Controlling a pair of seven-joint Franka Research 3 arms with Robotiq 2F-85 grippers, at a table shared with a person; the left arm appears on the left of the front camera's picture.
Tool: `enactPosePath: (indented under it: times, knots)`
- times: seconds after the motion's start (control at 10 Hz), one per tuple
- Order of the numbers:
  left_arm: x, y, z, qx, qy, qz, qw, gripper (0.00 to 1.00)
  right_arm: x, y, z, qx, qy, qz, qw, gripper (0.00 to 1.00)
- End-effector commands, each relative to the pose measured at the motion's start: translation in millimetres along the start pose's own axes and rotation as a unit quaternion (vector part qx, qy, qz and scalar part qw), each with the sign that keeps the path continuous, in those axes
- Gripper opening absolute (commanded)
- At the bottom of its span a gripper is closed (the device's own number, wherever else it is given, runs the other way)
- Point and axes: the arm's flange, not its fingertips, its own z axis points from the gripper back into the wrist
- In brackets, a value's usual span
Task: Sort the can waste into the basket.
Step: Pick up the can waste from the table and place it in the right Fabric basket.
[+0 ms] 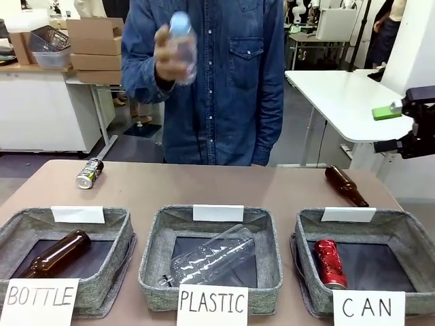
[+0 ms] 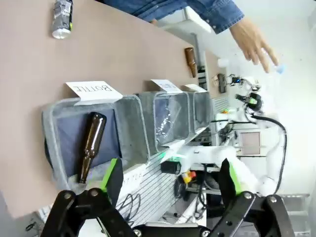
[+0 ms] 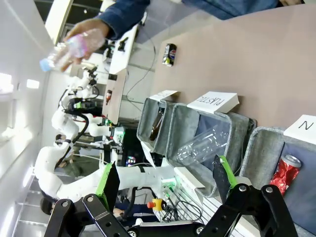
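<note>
I have both claws wide open and empty: the left claw (image 2: 171, 174) and the right claw (image 3: 166, 172) hang clear of the counter (image 1: 217, 187). The red can (image 1: 330, 263) lies in the CAN basket (image 1: 394, 227), near its left wall. The dark can (image 1: 89, 172) lies on its side at the counter's far left, beyond the BOTTLE basket (image 1: 34, 227). A person's hand (image 1: 166, 58) holds up a clear bottle (image 1: 182, 30).
</note>
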Motion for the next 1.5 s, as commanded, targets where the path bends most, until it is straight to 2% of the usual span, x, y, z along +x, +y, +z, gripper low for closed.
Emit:
enactPosePath:
  times: [0.0,0.1,0.3,0.4,0.5,0.6,0.8,0.9,1.0,1.1,1.4]
  knots:
    - [16.7,18.5,-35.5,0.000,-0.003,0.004,1.000,1.00,0.6,0.5,1.8,-0.003,0.005,0.007,1.000,1.00]
    - [22.9,16.8,-49.0,0.019,-0.003,0.007,1.000,1.00,0.6,0.5,1.8,-0.003,0.005,0.007,1.000,1.00]
    - [59.3,24.0,-101.9,0.107,0.025,0.046,0.993,1.00,0.6,0.5,1.8,-0.003,0.005,0.007,1.000,1.00]
    - [86.3,38.3,-135.9,0.191,0.030,0.073,0.978,1.00,0.6,0.5,1.8,-0.003,0.005,0.007,1.000,1.00]
    - [111.6,54.3,-175.9,0.280,0.050,0.077,0.956,1.00,0.6,0.5,1.8,-0.003,0.005,0.007,1.000,1.00]
    - [128.9,65.3,-204.0,0.329,0.072,0.064,0.939,1.00,0.6,0.5,1.8,-0.003,0.005,0.007,1.000,1.00]
    - [154.4,82.9,-249.3,0.397,0.086,0.035,0.913,1.00,0.6,0.5,1.8,-0.003,0.005,0.007,1.000,1.00]
    - [162.7,87.2,-276.1,0.392,0.079,0.012,0.916,1.00,0.6,0.5,1.8,-0.003,0.005,0.007,1.000,1.00]
    - [168.4,80.5,-283.4,0.392,0.040,0.026,0.919,1.00,0.6,0.5,1.8,-0.003,0.005,0.007,1.000,1.00]
    - [152.2,92.9,-274.7,0.384,0.074,0.019,0.920,1.00,0.6,0.5,1.8,-0.003,0.005,0.007,1.000,1.00]
    - [160.6,95.3,-287.1,0.389,0.071,0.018,0.918,1.00,0.6,0.5,1.8,-0.003,0.005,0.007,1.000,1.00]
